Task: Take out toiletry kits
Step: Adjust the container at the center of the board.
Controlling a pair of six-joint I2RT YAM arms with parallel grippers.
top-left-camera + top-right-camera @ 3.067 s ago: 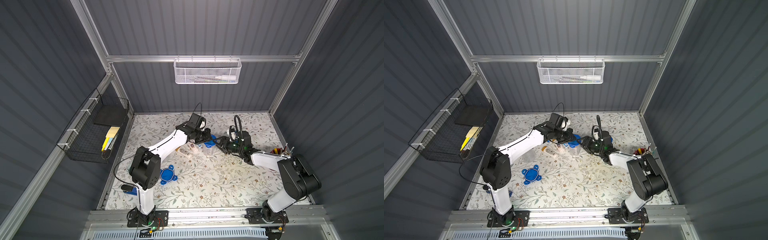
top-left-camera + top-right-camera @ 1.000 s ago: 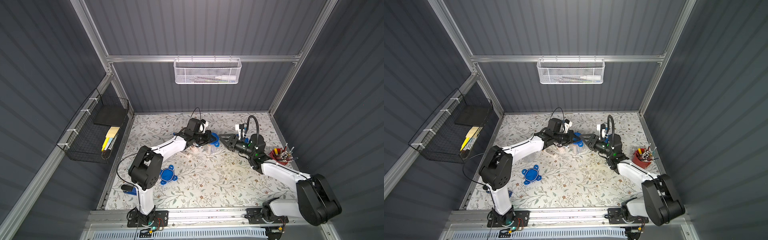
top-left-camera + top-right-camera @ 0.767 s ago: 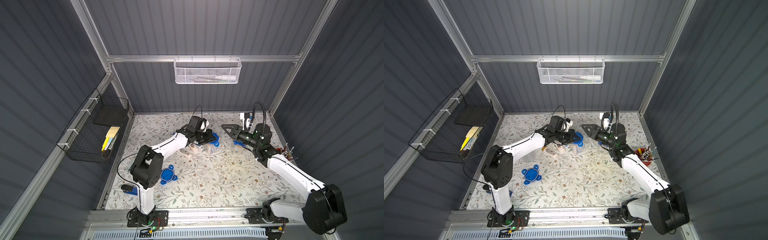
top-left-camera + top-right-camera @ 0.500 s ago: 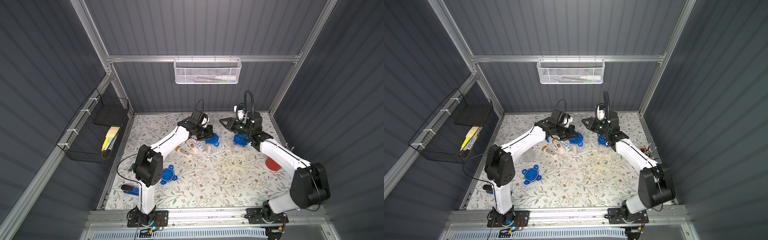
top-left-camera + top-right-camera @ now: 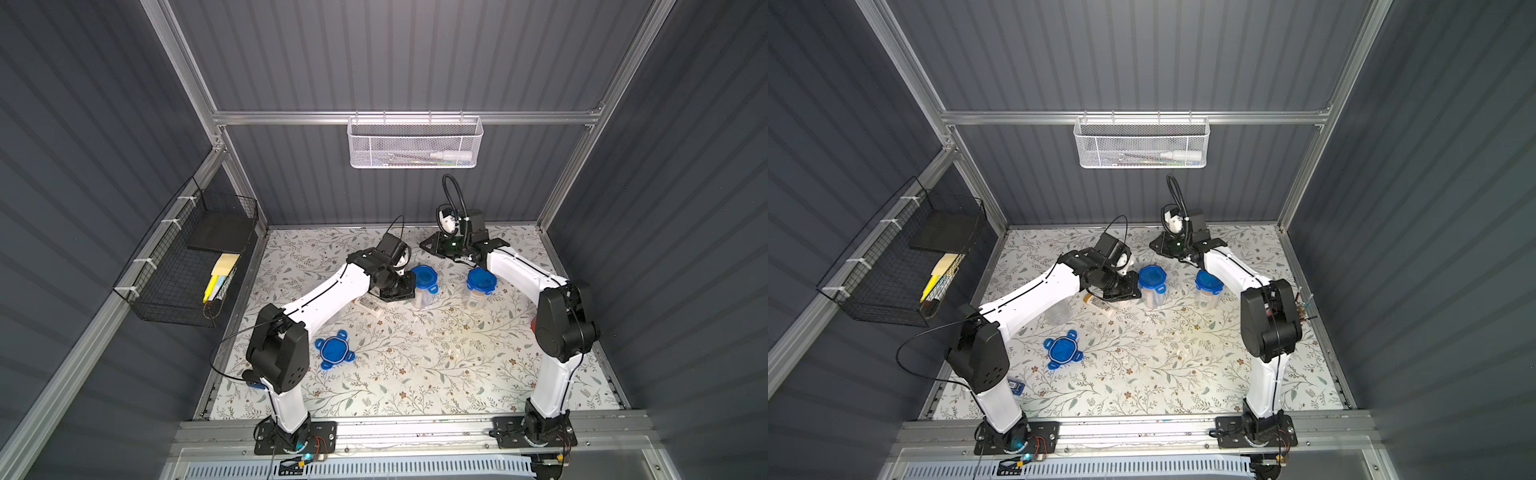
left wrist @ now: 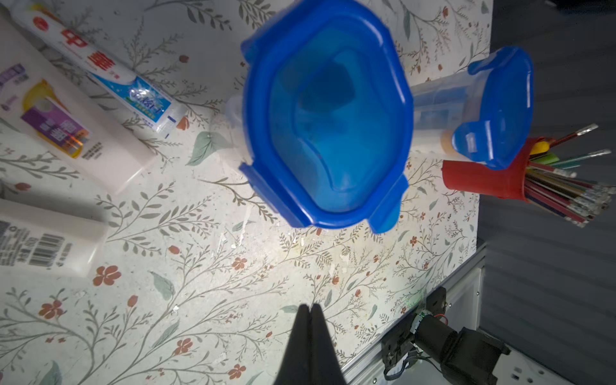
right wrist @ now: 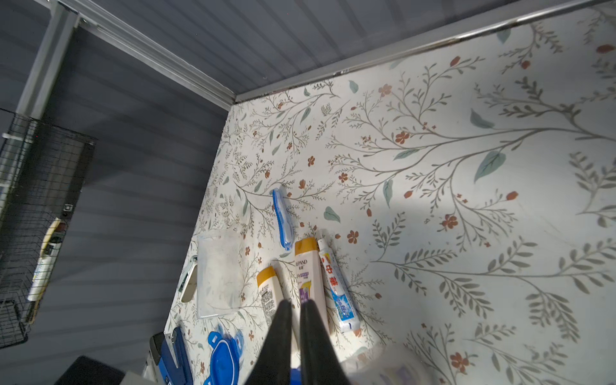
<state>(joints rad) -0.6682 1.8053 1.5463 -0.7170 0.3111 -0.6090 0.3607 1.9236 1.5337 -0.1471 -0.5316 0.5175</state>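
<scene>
Blue: spotted toothbrush (image 7: 281,218) flat on tabletop (image 7: 433,166); found two white bottles (image 7: 308,276), tan-capped, and toothpaste tube (image 7: 336,290) lying side by side just beside it; saw left tool (image 6: 309,308) pressed together, empty, near lidded jar (image 6: 328,113); noted second jar (image 6: 443,103) upright nearby, tan cap visible inside; saw right tool (image 7: 296,303) almost pressed together, slim gap, pinching nothing.

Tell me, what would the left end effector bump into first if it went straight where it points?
Probably the nearer blue-lidded jar: the shut left end effector points right at it. Depth is unclear, so it could hit the lid or the clear wall below.
</scene>
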